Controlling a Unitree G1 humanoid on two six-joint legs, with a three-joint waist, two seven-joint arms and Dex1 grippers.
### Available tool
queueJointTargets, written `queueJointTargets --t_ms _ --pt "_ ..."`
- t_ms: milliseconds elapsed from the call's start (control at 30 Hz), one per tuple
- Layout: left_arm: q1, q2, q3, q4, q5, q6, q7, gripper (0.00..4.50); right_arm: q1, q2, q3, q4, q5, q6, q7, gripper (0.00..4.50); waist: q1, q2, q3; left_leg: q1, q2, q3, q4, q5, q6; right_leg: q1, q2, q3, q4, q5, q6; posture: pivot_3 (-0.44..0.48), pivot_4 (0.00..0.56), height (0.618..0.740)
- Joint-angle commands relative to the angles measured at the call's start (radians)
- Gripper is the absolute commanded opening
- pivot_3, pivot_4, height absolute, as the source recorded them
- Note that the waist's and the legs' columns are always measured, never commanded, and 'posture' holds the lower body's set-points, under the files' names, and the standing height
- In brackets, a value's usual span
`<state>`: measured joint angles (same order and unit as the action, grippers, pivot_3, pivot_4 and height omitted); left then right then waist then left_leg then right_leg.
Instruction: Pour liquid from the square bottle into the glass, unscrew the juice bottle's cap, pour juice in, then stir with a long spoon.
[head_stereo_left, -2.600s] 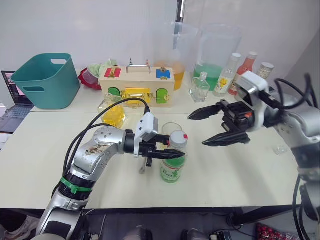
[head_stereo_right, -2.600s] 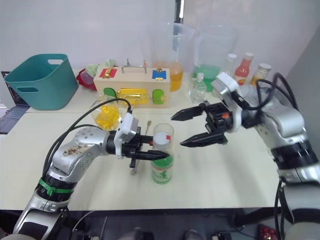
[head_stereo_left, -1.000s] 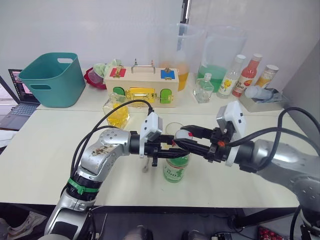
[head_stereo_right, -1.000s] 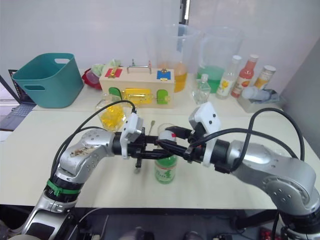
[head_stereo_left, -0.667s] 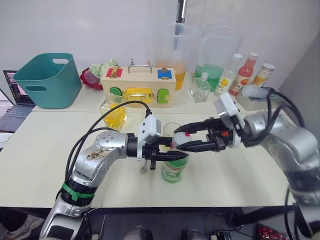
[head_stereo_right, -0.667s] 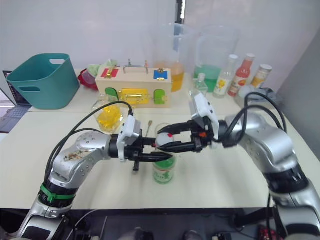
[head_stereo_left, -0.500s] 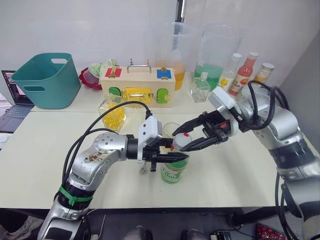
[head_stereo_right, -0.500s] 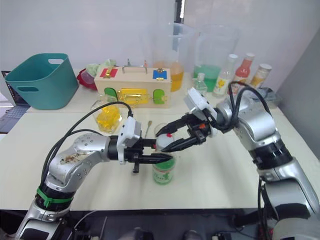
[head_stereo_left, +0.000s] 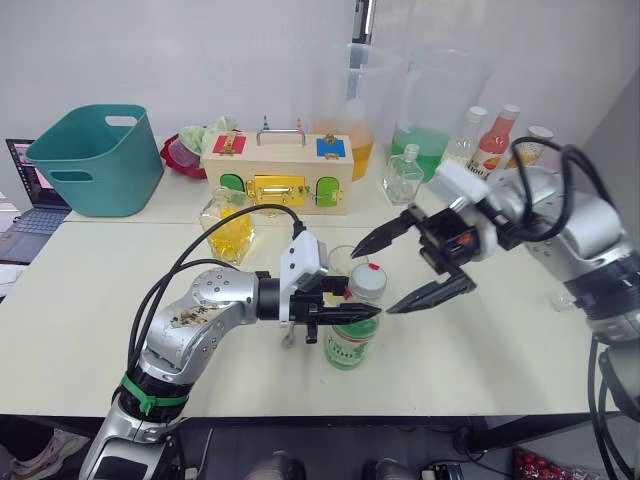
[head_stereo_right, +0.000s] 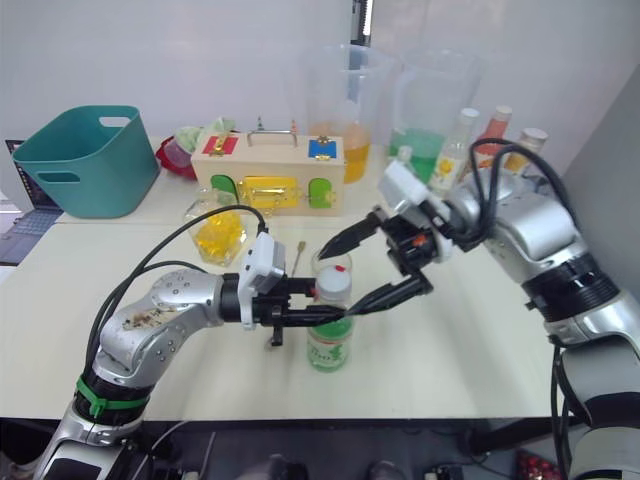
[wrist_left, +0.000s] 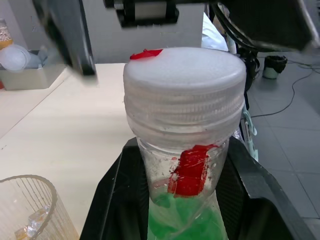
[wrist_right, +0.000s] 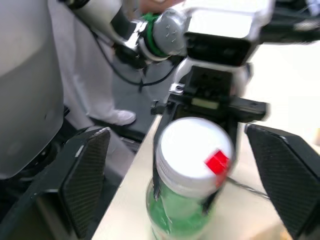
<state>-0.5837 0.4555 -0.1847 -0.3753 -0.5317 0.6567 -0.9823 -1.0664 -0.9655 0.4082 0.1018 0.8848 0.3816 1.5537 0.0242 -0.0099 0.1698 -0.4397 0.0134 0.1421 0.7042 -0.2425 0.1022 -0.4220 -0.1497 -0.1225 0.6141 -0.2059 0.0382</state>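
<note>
The juice bottle (head_stereo_left: 350, 338), green-labelled with pale green drink, stands upright on the table near the front. My left gripper (head_stereo_left: 352, 312) is shut on its neck just under the white cap (head_stereo_left: 368, 281), which sits on the bottle with a red tab on it. My right gripper (head_stereo_right: 336, 281) is wide open around the cap, one finger (wrist_right: 85, 175) on each side and both apart from it. The glass (head_stereo_left: 342, 259) stands right behind the bottle. The square bottle (head_stereo_left: 230, 229) with yellow liquid is further back left. The long spoon (head_stereo_right: 297, 252) lies on the table behind my left gripper, partly hidden.
At the table's back stand a wooden latch box (head_stereo_left: 275, 170), two tall pitchers (head_stereo_left: 352, 100), a small clear bottle (head_stereo_left: 403, 178) and yellow- and red-labelled bottles (head_stereo_left: 490, 142). A teal basket (head_stereo_left: 95, 160) and a laptop (head_stereo_left: 20, 195) are at the back left.
My right gripper, which was closed in on the cap, has spread wide open and drawn back slightly. The cap stays on the bottle. My left gripper keeps its hold.
</note>
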Motion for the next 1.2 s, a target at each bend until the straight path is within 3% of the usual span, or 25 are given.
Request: queueJointTargets --t_ms 33,167,367,500,733,833,1200 --pt "-0.002 -0.019 -0.033 -0.005 -0.014 -0.009 -0.009 1.33 0.055 -0.038 -0.201 -0.111 0.061 0.109 -0.091 4.44 0.003 0.000 0.000 0.000 0.000 0.000 0.000 0.000 0.000 0.000 0.000 0.000 0.000 0.000 0.000 0.000 0.150 0.733" --pt "-0.005 -0.028 -0.035 0.009 -0.013 -0.018 -0.013 1.33 0.163 -0.043 -0.335 -0.234 0.059 0.195 -0.230 4.44 0.004 0.000 0.000 0.000 0.000 0.000 0.000 -0.001 -0.001 0.000 -0.002 0.000 0.000 0.000 0.000 0.000 0.150 0.733" --pt "-0.035 -0.061 -0.045 0.076 -0.016 -0.044 -0.037 1.33 0.515 0.016 -0.599 -0.640 0.230 0.393 -0.790 4.44 0.027 0.000 0.000 0.000 0.000 0.000 0.000 -0.001 -0.002 0.000 -0.004 -0.001 0.000 0.001 0.000 0.000 0.150 0.733" --pt "-0.051 -0.075 -0.055 0.101 -0.017 -0.051 -0.056 1.33 0.612 0.065 -0.640 -0.781 0.291 0.450 -1.045 4.44 0.025 0.000 0.000 0.000 -0.001 0.001 0.000 -0.002 -0.004 0.000 -0.004 0.000 0.000 0.002 0.001 0.000 0.150 0.733" --pt "-0.073 -0.084 -0.063 0.137 -0.010 -0.065 -0.083 1.33 0.623 0.098 -0.608 -0.862 0.342 0.484 -1.231 4.44 0.027 0.000 0.000 0.000 -0.001 0.001 0.000 0.000 0.000 0.001 -0.001 0.000 -0.001 0.002 0.001 0.000 0.150 0.733" --pt "-0.073 -0.082 -0.064 0.140 -0.008 -0.069 -0.088 1.33 0.617 0.101 -0.596 -0.860 0.360 0.492 -1.261 3.72 0.027 0.000 0.000 0.000 -0.001 0.001 0.000 0.001 0.003 0.001 -0.001 0.001 -0.001 0.002 0.001 0.000 0.150 0.733" --pt "-0.053 -0.066 -0.055 0.109 0.000 -0.066 -0.070 1.33 0.579 0.084 -0.526 -0.792 0.336 0.526 -1.212 0.01 0.023 0.000 0.000 0.000 -0.001 0.001 0.000 0.001 0.004 0.001 0.001 0.001 -0.001 0.002 0.001 0.000 0.150 0.733"
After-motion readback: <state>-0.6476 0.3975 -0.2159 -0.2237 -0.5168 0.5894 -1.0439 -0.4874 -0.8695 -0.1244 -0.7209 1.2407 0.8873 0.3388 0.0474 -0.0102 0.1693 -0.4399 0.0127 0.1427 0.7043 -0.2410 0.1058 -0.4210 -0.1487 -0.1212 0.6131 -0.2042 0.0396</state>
